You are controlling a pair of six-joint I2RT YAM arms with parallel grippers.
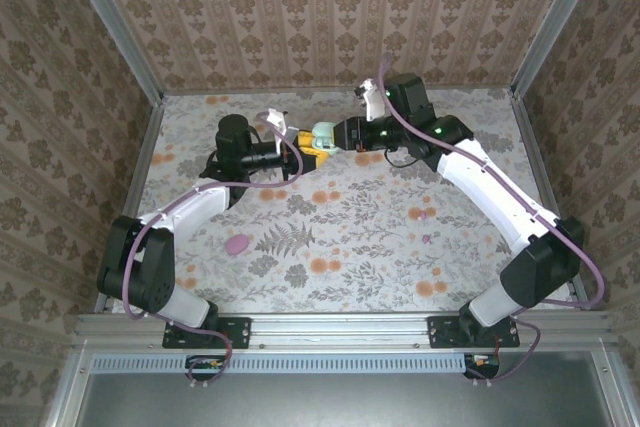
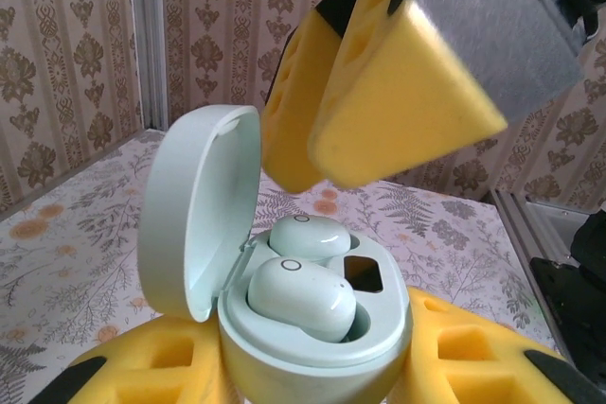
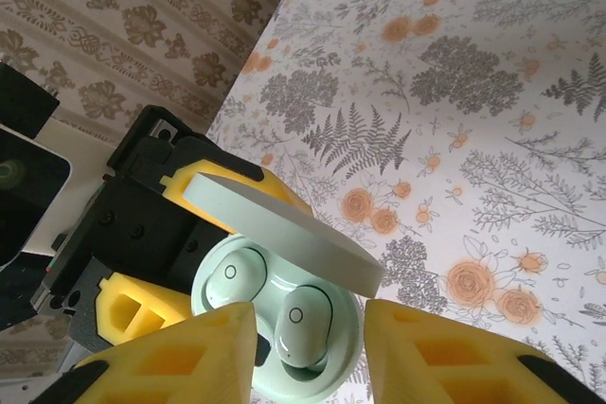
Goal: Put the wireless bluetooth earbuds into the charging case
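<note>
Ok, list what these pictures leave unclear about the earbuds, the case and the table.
1. Left wrist view: the front earbud sits partly below the charging case rim, so how fully it is seated cannot be told.
2. Right wrist view: the case's underside is cut off by the bottom edge and partly covered by the yellow fingers of the right gripper.
3. Top view: the small pink thing on the table is too small to identify.

Floral tablecloth [image 1: 350, 237]; damask wallpaper walls [image 1: 330, 17]; aluminium frame rails [image 1: 340, 327]; even light.
</note>
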